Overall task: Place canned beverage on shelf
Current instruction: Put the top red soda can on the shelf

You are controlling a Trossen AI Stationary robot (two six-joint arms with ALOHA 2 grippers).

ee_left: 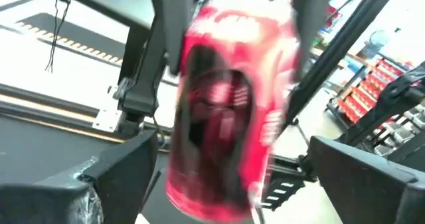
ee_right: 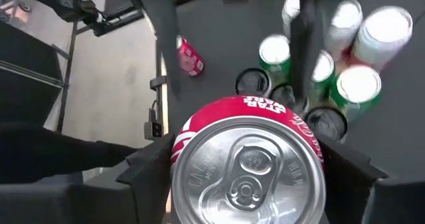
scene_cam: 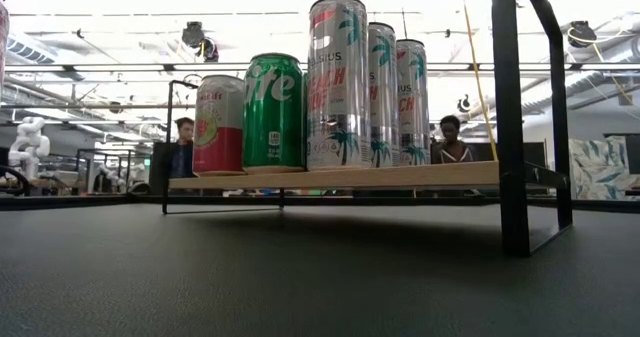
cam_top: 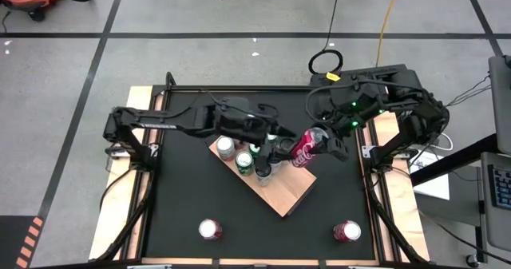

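Nearest us, two loose cans [cam_top: 210, 230] stand on the black table [cam_top: 184, 189]. Farther in, we see the shelf [cam_top: 279, 189] carrying several upright cans [scene_cam: 338, 82]. Above its right end, our right gripper [cam_top: 317, 144] clamps the red can [cam_top: 304, 148], tilted; our left gripper [cam_top: 278, 151] hangs beside it, jaws apart.

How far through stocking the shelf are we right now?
Done: several cans already stand on the shelf, including a green can and three tall silver cans. In hand: the right end effector grips a red can above the shelf, tilted, while the left end effector stands open beside it. Left: setting that can down, then two cans on the table, one front left, one front right.
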